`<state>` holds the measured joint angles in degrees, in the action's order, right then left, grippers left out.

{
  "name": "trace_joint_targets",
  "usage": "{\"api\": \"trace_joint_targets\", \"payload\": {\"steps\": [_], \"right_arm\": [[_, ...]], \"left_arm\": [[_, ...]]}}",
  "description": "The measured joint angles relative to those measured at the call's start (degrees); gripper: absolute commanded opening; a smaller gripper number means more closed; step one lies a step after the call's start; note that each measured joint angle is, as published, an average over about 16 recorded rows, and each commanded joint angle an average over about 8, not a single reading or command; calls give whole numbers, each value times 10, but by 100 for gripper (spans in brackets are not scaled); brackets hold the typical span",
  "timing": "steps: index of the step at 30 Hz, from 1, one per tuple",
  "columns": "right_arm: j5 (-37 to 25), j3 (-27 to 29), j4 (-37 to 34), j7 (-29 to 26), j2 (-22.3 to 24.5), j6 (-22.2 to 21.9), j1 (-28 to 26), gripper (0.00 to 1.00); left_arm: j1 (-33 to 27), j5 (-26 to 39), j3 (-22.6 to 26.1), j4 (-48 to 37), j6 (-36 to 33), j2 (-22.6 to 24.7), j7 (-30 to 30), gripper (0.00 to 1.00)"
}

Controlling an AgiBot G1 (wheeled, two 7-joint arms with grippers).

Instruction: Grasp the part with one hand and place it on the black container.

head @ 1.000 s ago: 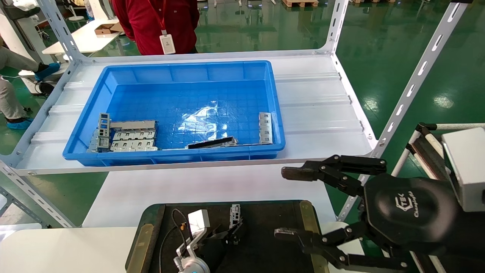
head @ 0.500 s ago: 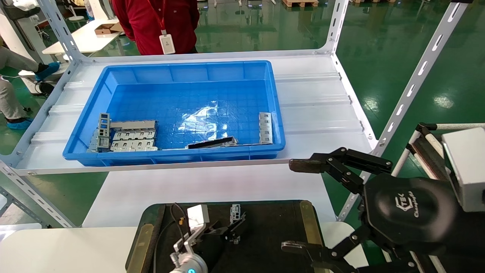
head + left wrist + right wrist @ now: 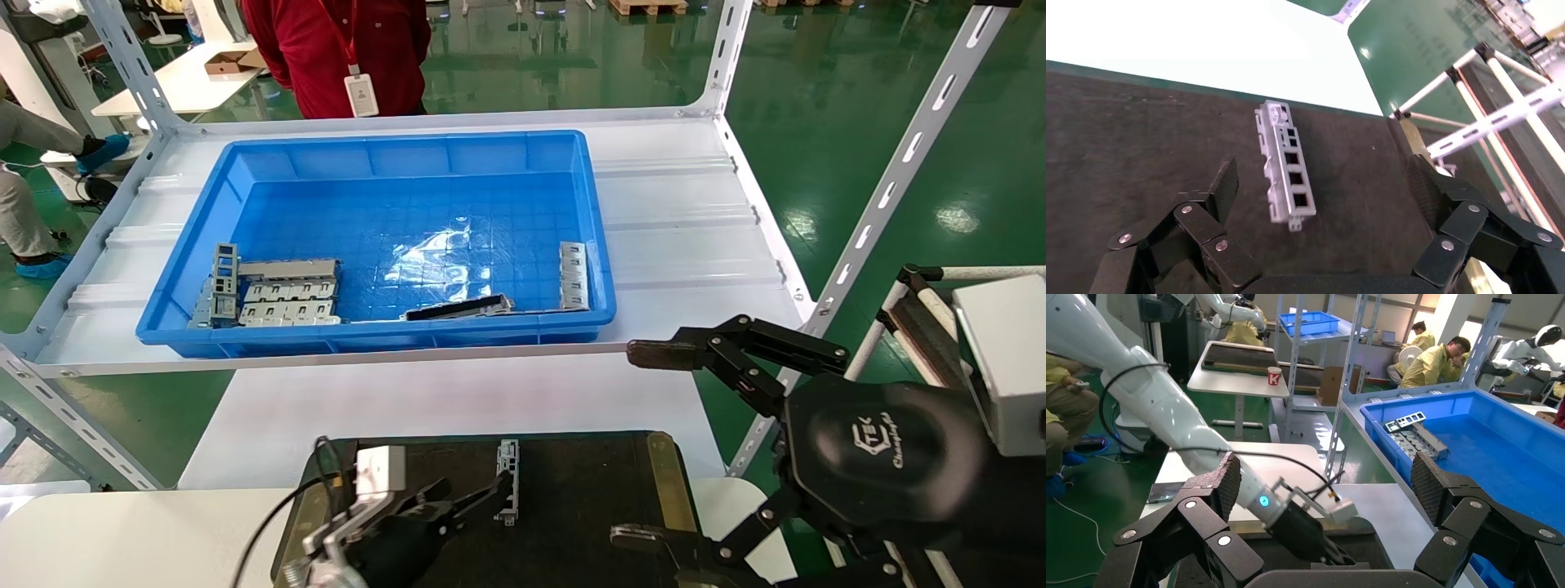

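Observation:
The part, a narrow silver-grey bracket with a row of square cutouts, lies free on the black container near its far edge. It also shows in the left wrist view on the container's dark mat. My left gripper is open and empty, just to the near left of the part, with its fingers apart and off it. My right gripper is open and empty, held at the right above the container's right edge.
A large blue bin on the white shelf holds wider grey plates at its front left, a dark long strip and another narrow bracket at its front right. A person in red stands behind the shelf.
My left gripper has let go of the part and drawn back to the near left. The part stays on the container. My right gripper has stayed in place.

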<state>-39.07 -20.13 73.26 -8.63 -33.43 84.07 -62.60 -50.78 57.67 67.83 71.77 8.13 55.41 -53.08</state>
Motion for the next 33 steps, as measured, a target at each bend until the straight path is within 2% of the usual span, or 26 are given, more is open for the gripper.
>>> {"api": "trace_joint_targets", "payload": {"steps": [8,16,26,33], "right_arm": [[0,0,0,0,0,0,0,100],[0,0,0,0,0,0,0,100],[0,0,0,0,0,0,0,100],[0,0,0,0,0,0,0,100]], "left_arm": [[4,11,-32,44,-79,-78,2,100],[16,0,-94,55,-178,-132,36,100],[59,-59,-197,57,-293,-177,134,100],[77,-87,-235,56,-328,-188,174,100]]}}
